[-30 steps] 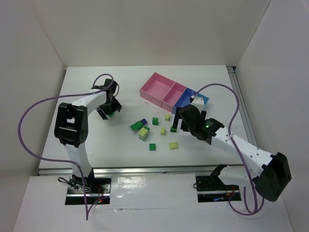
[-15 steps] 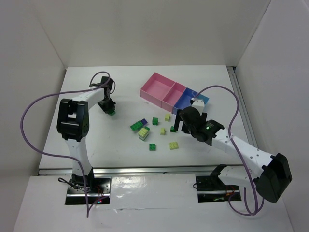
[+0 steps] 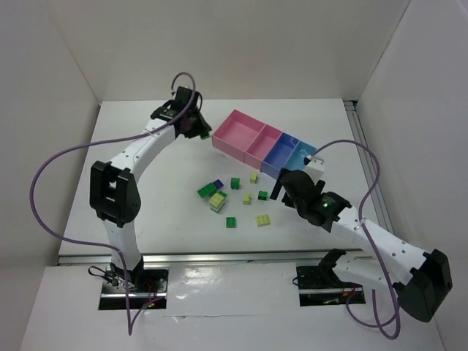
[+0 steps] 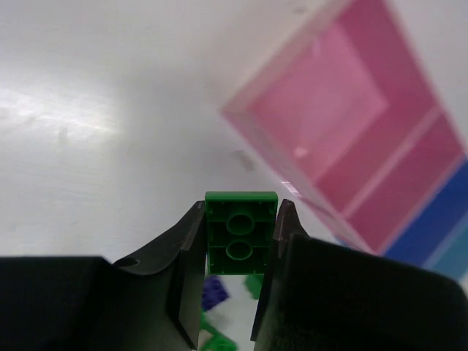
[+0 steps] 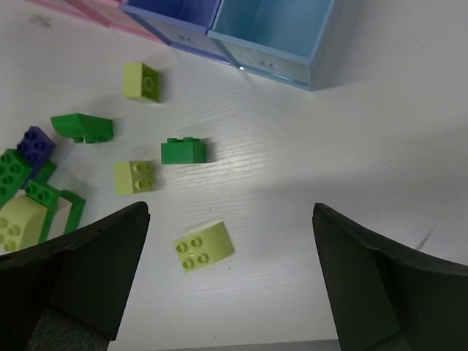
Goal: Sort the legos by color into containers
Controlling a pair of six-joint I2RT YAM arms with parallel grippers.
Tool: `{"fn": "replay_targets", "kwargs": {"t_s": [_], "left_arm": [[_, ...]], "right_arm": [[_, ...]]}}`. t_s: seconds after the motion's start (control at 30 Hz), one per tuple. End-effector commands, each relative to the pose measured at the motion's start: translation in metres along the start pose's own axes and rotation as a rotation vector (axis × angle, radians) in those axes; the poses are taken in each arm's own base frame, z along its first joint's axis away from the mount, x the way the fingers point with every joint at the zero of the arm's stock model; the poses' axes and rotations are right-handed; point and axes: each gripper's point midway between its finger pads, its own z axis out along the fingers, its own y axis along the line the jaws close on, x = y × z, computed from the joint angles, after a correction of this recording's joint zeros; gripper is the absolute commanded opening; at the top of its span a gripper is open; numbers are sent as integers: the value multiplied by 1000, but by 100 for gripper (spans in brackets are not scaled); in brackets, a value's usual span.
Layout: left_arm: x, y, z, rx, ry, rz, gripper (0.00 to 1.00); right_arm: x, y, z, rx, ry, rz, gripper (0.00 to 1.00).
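Firmly, the left gripper [image 4: 241, 219] clamps a green brick [image 4: 240, 234], large pink tray [image 4: 322, 110] at two o'clock; the right gripper [image 5: 228, 216] gapes wide over loose bricks [image 5: 183, 151].

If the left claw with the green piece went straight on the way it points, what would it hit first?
Probably the white table, just short of the large pink tray's near wall. The left gripper, shut on a green lego, aims at that spot, though depth is hard to judge.
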Motion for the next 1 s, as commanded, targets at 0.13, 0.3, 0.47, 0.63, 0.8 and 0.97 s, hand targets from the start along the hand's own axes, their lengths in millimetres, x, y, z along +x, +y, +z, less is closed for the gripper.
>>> {"fn": "replay_targets", "kwargs": {"t_s": [0.13, 0.3, 0.47, 0.63, 0.8, 0.97], "left_arm": [[-23, -95, 13, 187, -49, 100, 26], [-31, -138, 41, 314, -22, 125, 34], [-11, -152, 53, 376, 44, 142, 75], [-31, -146, 6, 378, -26, 188, 82], [-32, -106, -51, 297, -81, 208, 82], [-7, -66, -91, 296, -55, 214, 85]], "right_arm": [[-20, -13, -26, 12, -83, 103, 100], [-10, -18, -31, -8, -51, 111, 100], [-5, -9, -30, -60, -22, 67, 100], [24, 11, -8, -98, 94, -57, 97], [40, 38, 21, -106, 165, -77, 92], [44, 59, 45, -113, 176, -68, 89]]}}
